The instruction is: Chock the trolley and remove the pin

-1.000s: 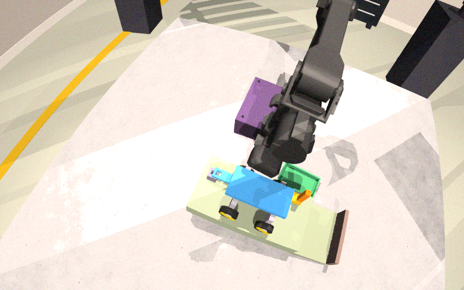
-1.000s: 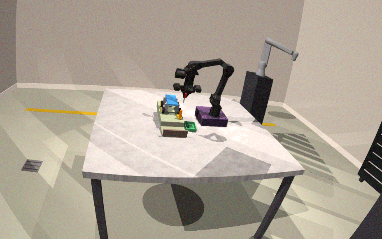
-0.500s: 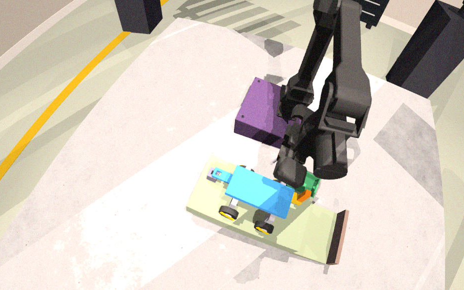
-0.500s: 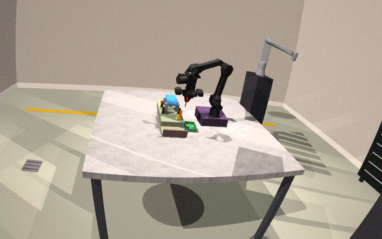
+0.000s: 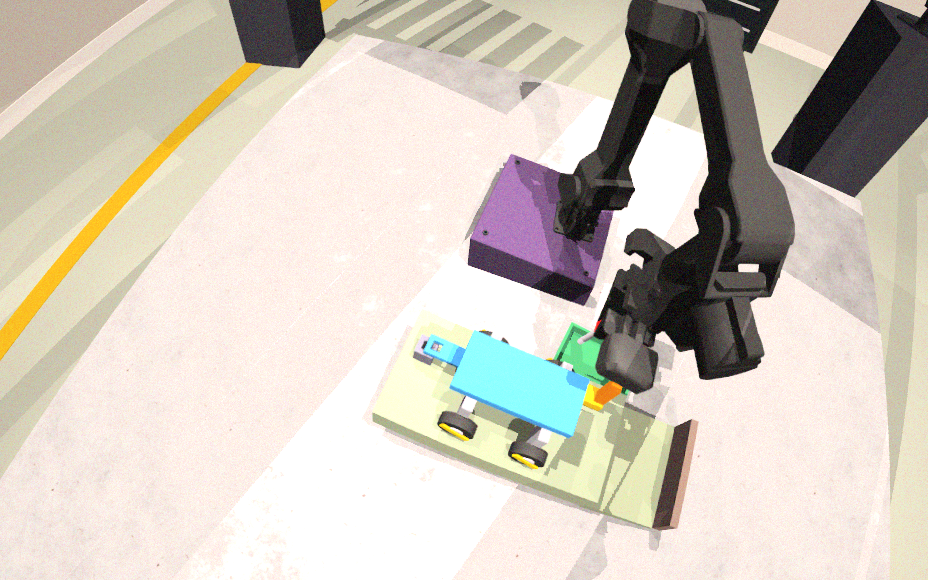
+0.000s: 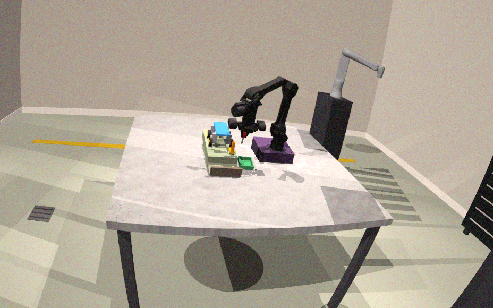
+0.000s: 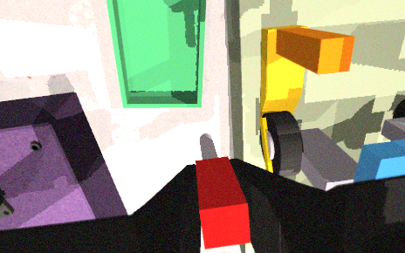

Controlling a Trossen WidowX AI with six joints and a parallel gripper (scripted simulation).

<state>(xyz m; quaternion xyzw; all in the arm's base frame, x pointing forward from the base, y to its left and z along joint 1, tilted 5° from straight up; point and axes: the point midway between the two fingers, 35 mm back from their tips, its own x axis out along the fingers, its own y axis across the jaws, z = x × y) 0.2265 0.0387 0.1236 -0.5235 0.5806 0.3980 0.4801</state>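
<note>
My gripper [image 5: 602, 327] [image 6: 244, 133] [image 7: 212, 171] is shut on the red-headed stop pin [image 5: 586, 336] [image 6: 242, 139] [image 7: 223, 222], holding it in the air with the grey shaft pointing down. In the wrist view the shaft's tip shows just short of the near end of the green tray [image 5: 584, 354] [image 6: 246, 163] [image 7: 161, 105]. The yellow chock [image 5: 592, 396] [image 7: 281, 83] [image 6: 233, 146] with its orange handle stands against the downhill side of a trolley wheel [image 7: 290, 141]. The blue trolley [image 5: 518, 381] [image 6: 221, 128] stands on the ramp [image 5: 572, 479] [image 6: 219, 161] [image 7: 250, 87]. The chock's rubber base is hidden.
The blue tongue [image 5: 444, 349] reaches a grey block [image 5: 421, 350] at the ramp's uphill end. A brown board [image 5: 675, 475] [image 6: 225, 171] closes the downhill end. The arm's purple base box [image 5: 518, 205] [image 6: 262, 152] [image 7: 72, 196] is beside the ramp. The tray lies against or close to the ramp's side.
</note>
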